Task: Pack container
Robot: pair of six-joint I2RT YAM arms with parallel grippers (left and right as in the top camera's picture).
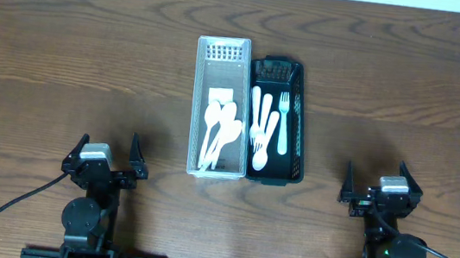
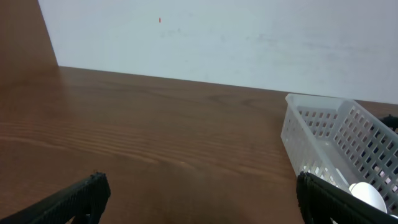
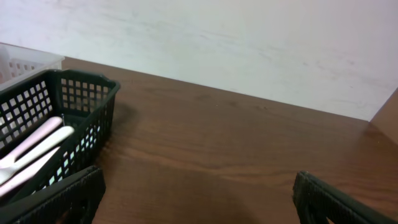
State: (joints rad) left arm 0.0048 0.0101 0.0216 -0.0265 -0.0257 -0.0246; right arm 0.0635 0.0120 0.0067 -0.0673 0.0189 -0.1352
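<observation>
A white slotted basket [image 1: 197, 108] stands at the table's middle with several white plastic spoons [image 1: 217, 132] in it. A black slotted basket [image 1: 301, 128] stands against its right side and holds white forks and spoons [image 1: 267, 125]. My left gripper [image 1: 103, 160] is open and empty at the near left, well apart from the baskets. My right gripper [image 1: 382, 191] is open and empty at the near right. The left wrist view shows the white basket [image 2: 311, 134] to the right. The right wrist view shows the black basket [image 3: 93, 102] to the left.
The wooden table [image 1: 64, 58] stretches wide on both sides of the baskets. A pale wall [image 2: 217, 37] stands behind the table's far edge.
</observation>
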